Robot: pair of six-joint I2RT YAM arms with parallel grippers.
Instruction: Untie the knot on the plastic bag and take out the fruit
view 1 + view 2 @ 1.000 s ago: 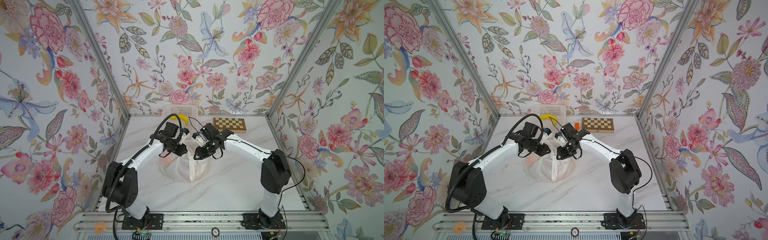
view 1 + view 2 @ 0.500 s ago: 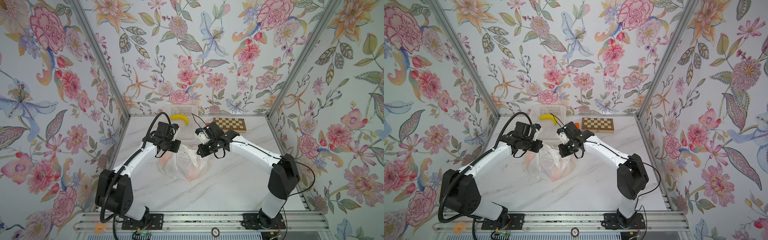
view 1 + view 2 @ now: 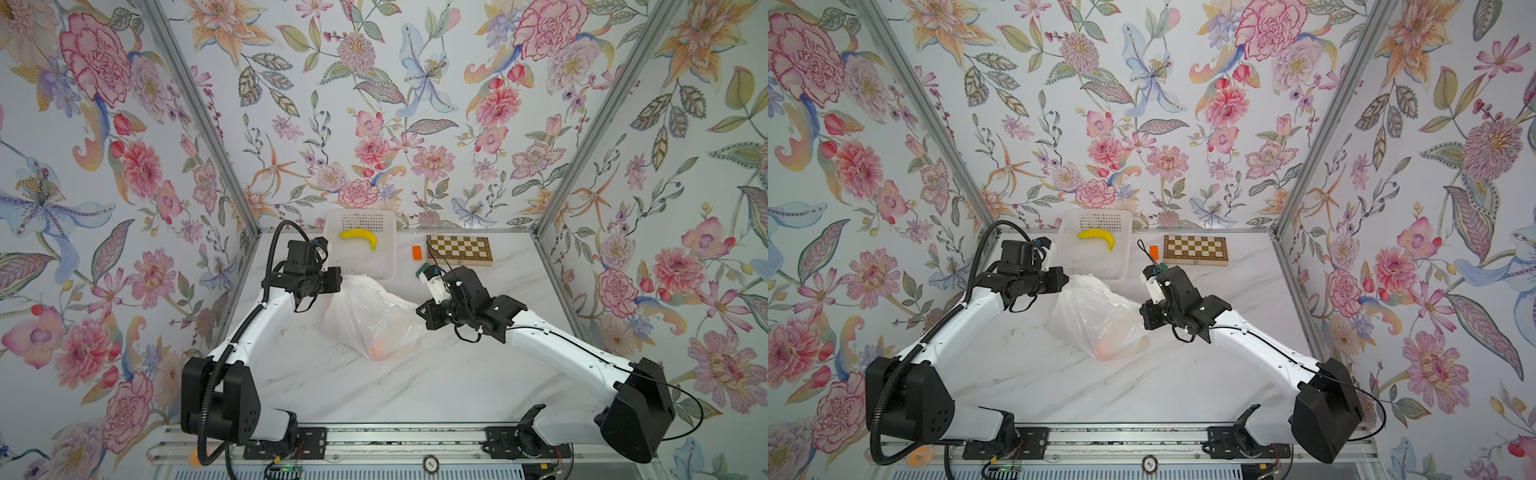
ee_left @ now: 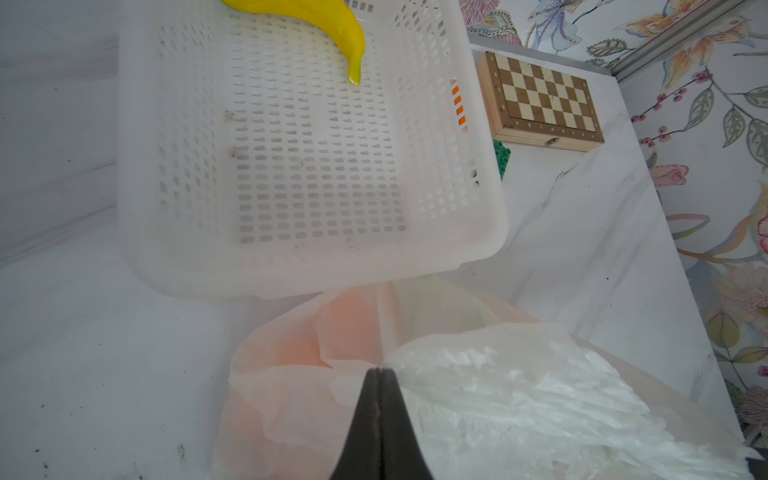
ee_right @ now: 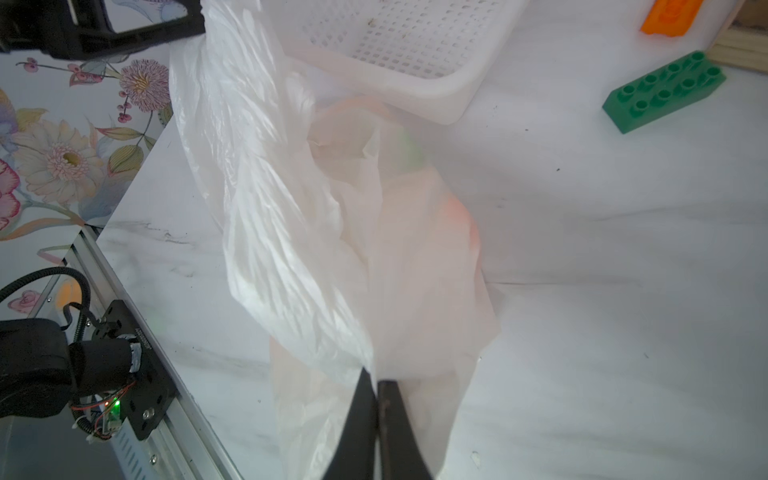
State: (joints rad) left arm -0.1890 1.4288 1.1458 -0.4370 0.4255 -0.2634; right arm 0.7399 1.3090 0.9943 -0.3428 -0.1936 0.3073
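Note:
The plastic bag [image 3: 370,316] [image 3: 1096,316] lies mid-table, thin and translucent white, pulled taut between both grippers. My left gripper [image 3: 337,282] [image 4: 379,370] is shut on the bag's edge at its left end. At the bag's right end, my right gripper [image 3: 419,312] [image 5: 376,376] is shut on another fold of it. A crinkled band of the bag [image 5: 266,199] runs from one gripper to the other. Fruit shows through the film as an orange glow [image 3: 380,351] [image 4: 345,328] and a green patch [image 5: 409,151]. The knot is out of view.
A white perforated basket [image 3: 353,259] stands just behind the bag with a banana [image 3: 359,237] in it. A chessboard box [image 3: 459,249], an orange brick [image 3: 417,252] and a green brick [image 5: 665,95] lie at the back right.
Both grippers have closed on the bag and drawn apart, the left toward the left, the right toward the right. The bag now stretches between them.

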